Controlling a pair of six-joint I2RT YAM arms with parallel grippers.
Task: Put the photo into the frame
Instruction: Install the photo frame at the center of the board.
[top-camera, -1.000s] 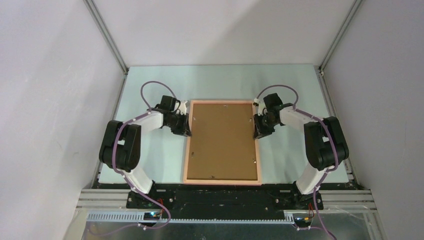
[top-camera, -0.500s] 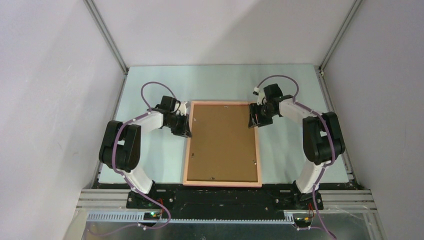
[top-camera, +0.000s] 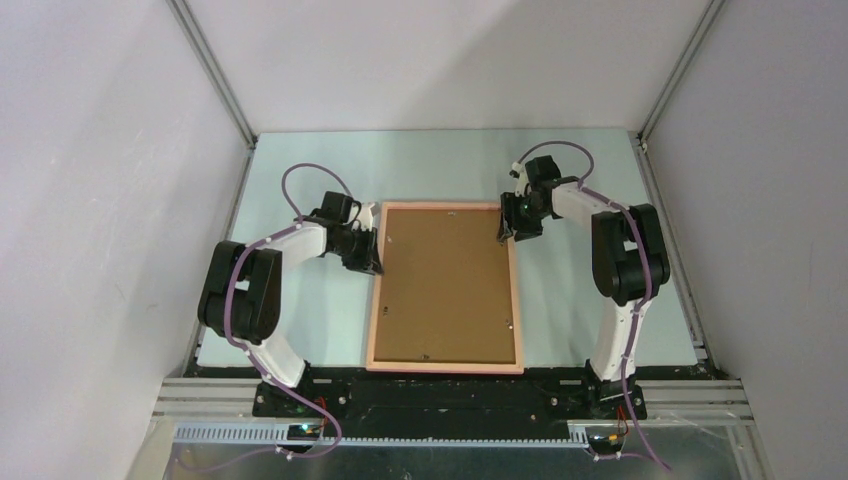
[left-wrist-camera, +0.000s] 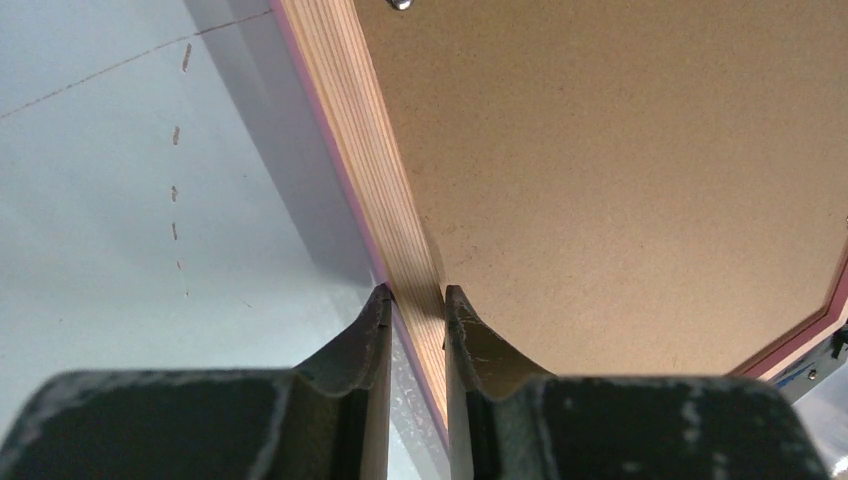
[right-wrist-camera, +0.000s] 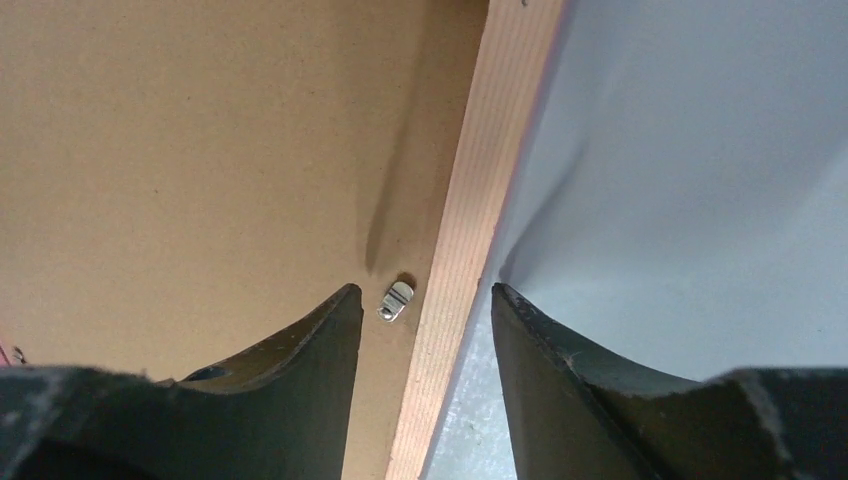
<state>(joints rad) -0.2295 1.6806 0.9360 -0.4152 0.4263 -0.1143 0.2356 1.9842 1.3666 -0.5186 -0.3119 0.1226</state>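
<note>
The frame (top-camera: 445, 364) lies back-up mid-counter (top-camera: 420, 165), with the brown backing board (top-camera: 445, 285) seated in it. The photo is not visible; it may be under the board. The left claw (left-wrist-camera: 415, 295) is clamped on the left rail. The right claw (right-wrist-camera: 425, 295) stands apart astride the right rail by a metal tab (right-wrist-camera: 395, 300). Securing the tabs probably remains.

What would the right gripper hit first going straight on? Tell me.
Probably the frame: its wooden rail lies between the right gripper's open jaws, with a small metal clip beside it. Depth is unclear.
</note>
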